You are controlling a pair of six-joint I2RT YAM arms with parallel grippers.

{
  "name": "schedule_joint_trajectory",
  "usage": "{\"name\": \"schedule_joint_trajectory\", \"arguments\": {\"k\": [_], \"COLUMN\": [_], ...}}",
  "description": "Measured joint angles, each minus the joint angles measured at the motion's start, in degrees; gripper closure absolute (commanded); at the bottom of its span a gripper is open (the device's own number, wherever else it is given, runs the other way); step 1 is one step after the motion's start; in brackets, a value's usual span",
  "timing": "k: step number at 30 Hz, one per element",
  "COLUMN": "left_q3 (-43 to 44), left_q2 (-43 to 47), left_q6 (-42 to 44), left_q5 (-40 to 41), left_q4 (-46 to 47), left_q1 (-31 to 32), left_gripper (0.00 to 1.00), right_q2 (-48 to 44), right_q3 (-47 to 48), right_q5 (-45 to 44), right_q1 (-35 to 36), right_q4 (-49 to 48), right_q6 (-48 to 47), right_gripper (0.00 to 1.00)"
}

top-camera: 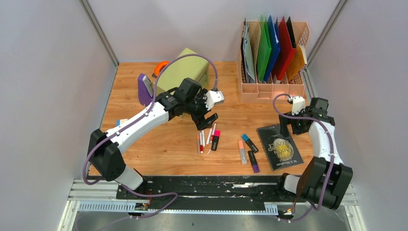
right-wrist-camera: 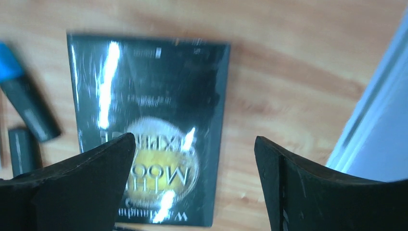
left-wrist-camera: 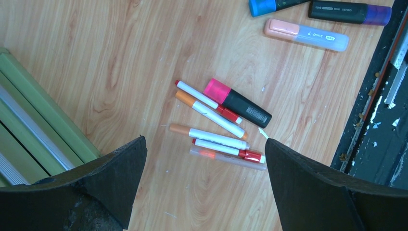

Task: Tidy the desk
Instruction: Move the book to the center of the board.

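Surface (top-camera: 159, 149): wood-grain top, seen filling the middle of the top view between grey walls; a black and silver rail (top-camera: 216, 185) is fitted along its near edge.
Far-left corner: a purple object (top-camera: 144, 89), an orange ring-shaped item (top-camera: 161, 67) and an olive-green chest (top-camera: 185, 67) are found grouped together; the first two cannot be identified further.
Left tool (top-camera: 207, 121): jaws spread wide, nothing held; it is positioned above the thin markers, clear of them.
Thin markers (left-wrist-camera: 211, 130): several white-barrelled pens with red and orange ends are laid in a loose bundle near the middle of the surface, toward the near edge.
Pink-capped highlighter (left-wrist-camera: 235, 103): black body, lying against the bundle.
Other highlighters: a peach one (top-camera: 242, 151), a blue-capped one (top-camera: 249, 143) and a purple-ended one (top-camera: 253, 161) are laid just right of the bundle, near the book.
Book (top-camera: 280, 147): dark cover with a gold disc, flat toward the near-right corner.
Right tool (right-wrist-camera: 195, 139): jaws spread wide, nothing gripped; it is held over the book, and its wrist view is blurred.
File rack (top-camera: 272, 89): peach plastic, at the far-right corner, loaded with upright coloured folders.
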State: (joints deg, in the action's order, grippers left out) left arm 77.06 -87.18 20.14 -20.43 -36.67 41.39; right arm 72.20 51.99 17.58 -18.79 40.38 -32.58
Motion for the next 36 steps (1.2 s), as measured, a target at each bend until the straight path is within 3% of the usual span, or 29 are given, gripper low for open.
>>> {"name": "schedule_joint_trajectory", "arguments": {"k": [11,16,23,36], "left_q3": [-0.1,-0.1,-0.1,1.3], "left_q2": [-0.1,-0.1,-0.1,-5.0], "left_q6": [0.4,0.3,0.3,-0.7], "left_q5": [0.0,0.0,0.0,-0.3], "left_q4": [0.1,0.1,0.1,0.0], "left_q1": [0.0,0.0,0.0,0.0], "left_gripper": [0.0,0.0,0.0,0.0], "right_q2": [-7.6,-7.4,-2.1,-5.3], "right_q3": [-11.1,-13.1,-14.6,-17.4], "right_q5": [1.1,1.3,3.6,6.4], "right_q1": [-16.7,-18.6,-18.7,-17.2], "right_q4": [13.9,15.9,14.4,11.8], "right_q6": [-25.5,-33.8,-35.9,-34.5], "right_gripper": [0.03,0.05,0.07,0.13]}}
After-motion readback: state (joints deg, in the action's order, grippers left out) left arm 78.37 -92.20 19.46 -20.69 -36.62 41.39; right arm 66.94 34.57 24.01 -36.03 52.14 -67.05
